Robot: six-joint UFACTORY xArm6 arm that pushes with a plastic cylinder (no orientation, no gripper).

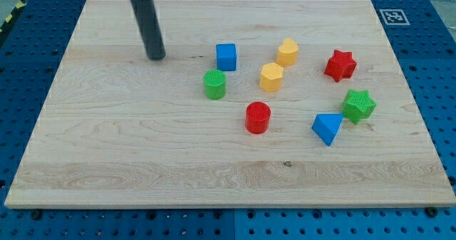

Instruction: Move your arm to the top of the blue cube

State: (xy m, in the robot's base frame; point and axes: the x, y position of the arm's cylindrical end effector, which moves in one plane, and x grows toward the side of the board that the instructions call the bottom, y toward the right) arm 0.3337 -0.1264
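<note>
The blue cube (226,56) sits on the wooden board (107,147), a little above and left of the board's middle. My tip (156,57) rests on the board well to the left of the blue cube, at about the same height in the view, with a clear gap between them. The dark rod rises from it toward the view's top left.
A green cylinder (214,84) stands just below-left of the blue cube. Two yellow blocks (288,52) (271,77) lie to its right. A red cylinder (258,117) lies below them; a blue triangular block (327,128), green star (358,105) and red star (340,65) lie further right.
</note>
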